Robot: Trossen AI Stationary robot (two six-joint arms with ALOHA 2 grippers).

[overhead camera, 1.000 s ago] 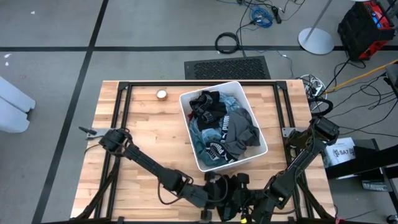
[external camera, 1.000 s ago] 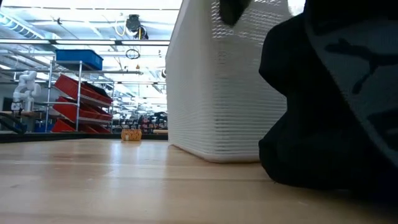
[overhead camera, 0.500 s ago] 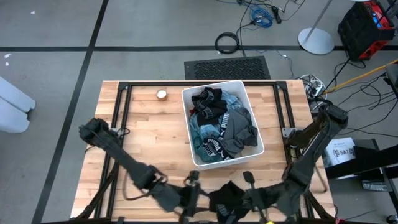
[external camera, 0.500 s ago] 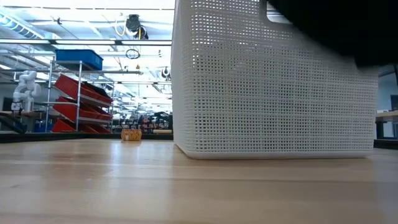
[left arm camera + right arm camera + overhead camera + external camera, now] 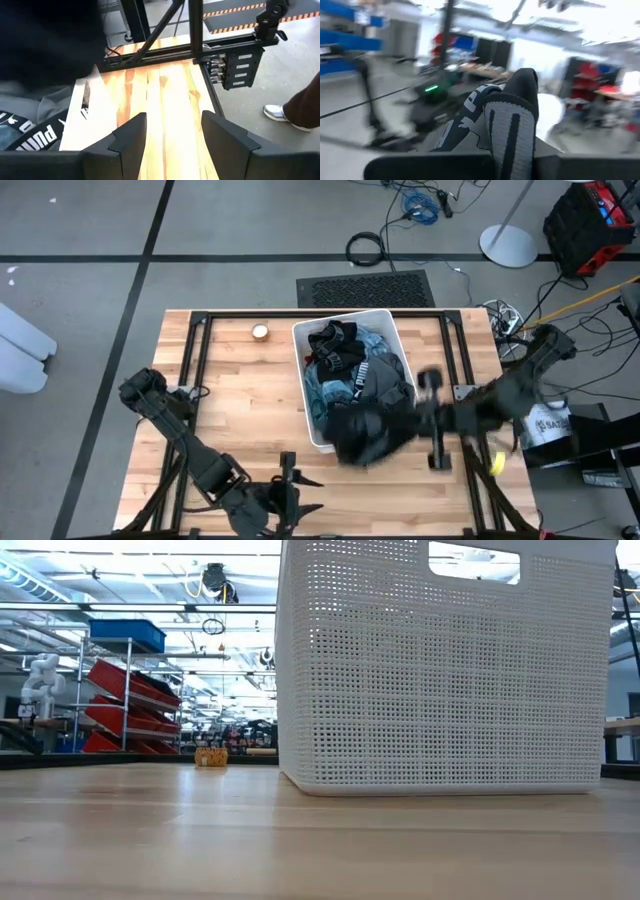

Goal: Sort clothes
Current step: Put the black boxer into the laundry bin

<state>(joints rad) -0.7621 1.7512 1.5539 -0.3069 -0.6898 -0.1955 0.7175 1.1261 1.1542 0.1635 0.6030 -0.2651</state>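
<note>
Your right tool (image 5: 405,425) is clamped on a dark grey-black fabric garment (image 5: 365,435), lifted over the near rim of the white perforated plastic bin (image 5: 345,318). Rest of clothes (image 5: 350,375) in bin, mid-desk (image 5: 230,400). Left tool (image 5: 290,490) jaws wide, empty, near desk's front edge.

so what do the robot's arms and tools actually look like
Both arms are dark, slim, jointed segments with bulkier round joint housings. The left tool ends in two broad, flat, matte black fingers with angled tips. The right tool is blurred; its wrist view shows dark fingers along the frame's edge with the garment held between them. A cable loop can be made out by the left arm's wrist, but no markings.
</note>
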